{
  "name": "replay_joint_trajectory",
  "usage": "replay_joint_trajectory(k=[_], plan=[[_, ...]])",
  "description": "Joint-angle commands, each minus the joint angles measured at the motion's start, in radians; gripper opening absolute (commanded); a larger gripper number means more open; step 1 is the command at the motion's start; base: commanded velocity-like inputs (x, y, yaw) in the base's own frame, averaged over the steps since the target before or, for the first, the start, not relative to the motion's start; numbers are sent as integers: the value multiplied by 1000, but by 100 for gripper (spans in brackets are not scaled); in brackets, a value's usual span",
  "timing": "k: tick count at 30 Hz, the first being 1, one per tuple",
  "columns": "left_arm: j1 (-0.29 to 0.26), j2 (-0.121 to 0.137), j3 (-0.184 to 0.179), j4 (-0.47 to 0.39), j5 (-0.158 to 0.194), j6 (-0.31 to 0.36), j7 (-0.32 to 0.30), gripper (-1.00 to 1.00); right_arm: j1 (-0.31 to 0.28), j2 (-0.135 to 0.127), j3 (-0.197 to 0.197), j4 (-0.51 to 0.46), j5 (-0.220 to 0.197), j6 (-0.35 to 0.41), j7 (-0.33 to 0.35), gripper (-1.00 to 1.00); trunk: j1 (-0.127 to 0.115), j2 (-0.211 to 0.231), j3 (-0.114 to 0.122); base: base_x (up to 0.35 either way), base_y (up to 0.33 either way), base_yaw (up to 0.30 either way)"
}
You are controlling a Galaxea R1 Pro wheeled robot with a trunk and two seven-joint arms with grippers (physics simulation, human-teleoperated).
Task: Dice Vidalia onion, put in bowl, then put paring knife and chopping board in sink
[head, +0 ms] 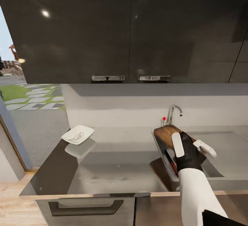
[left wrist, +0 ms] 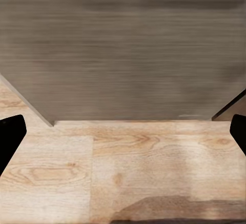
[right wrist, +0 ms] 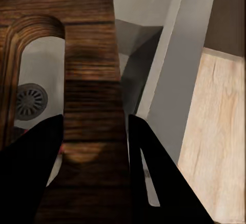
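Right end effector [head: 191, 146] clamped on chopping board [head: 166, 133], board tilted above sink [head: 220, 171]. Left end effector [left wrist: 123, 131] fingers spread wide, empty. Bowl [head: 78, 134] on table [head: 117, 164], well apart.

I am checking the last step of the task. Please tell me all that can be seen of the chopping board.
The chopping board is brown wood with clear grain, rounded corners and an oblong handle slot. It is held tilted above the sink, its far end leaning up toward the tap. The right gripper is shut on its edge beside the slot, one finger on each side. Through the slot the round drain shows below.
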Motion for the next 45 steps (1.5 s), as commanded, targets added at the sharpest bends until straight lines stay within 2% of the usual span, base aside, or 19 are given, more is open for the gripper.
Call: replay_joint_trajectory(k=[1,3,4,7,9,12,15,18,19,22,24,29,32,37,45], plan=[[0,2,-7,-1,10,-2,5,100,-13,-5,-1,17,-2,11,-11,-100,0,-1,0,0,0,0],[0,2,-7,-2,10,-2,5,100,-31,-26,-1,55,-4,7,-19,-100,0,-1,0,0,0,0],[0,2,-7,-2,10,-2,5,100,-48,-56,-1,94,-6,5,-22,-100,0,-1,0,0,0,0],[0,2,-7,-2,10,-2,5,100,-74,-102,-2,160,-8,-6,-27,-100,0,-1,0,0,0,0],[0,2,-7,-2,10,-2,5,100,-80,-112,-2,186,-8,-45,-47,-100,0,-1,0,0,0,0],[0,2,-7,-1,10,-2,5,100,-82,-114,-3,220,-9,-116,-97,-100,0,-1,0,0,0,0],[0,2,-7,-1,10,-2,5,100,-83,-107,-1,242,-13,-173,-139,-100,0,-1,0,0,0,0],[0,2,-7,-2,10,-2,5,100,-83,-87,0,246,-13,-200,-155,-100,0,-1,0,0,0,0],[0,2,-7,-3,10,-2,5,100,-83,-76,-1,247,-13,-231,-171,-100,0,-1,0,0,0,0],[0,2,-7,-3,10,-3,5,100,-83,-71,2,244,-15,-275,-194,-100,0,-1,0,0,0,0],[0,2,-7,-4,10,-3,5,100,-83,-57,1,238,-15,-291,-227,-100,0,-1,0,0,0,0],[0,2,-7,-4,10,-3,5,100,-83,-38,-2,231,-22,-296,-271,-100,0,-1,0,13,0,0],[0,2,-7,-6,10,-2,5,100,-83,-16,-1,228,-50,-296,-275,-100,0,-1,0,246,0,0],[0,2,-7,-6,10,-2,5,100,-83,-8,1,228,-62,-295,-271,-100,0,-1,0,276,0,0],[0,2,-8,-7,11,-2,5,100,-83,-8,6,230,-63,-285,-257,-100,0,-1,0,32,0,0]])
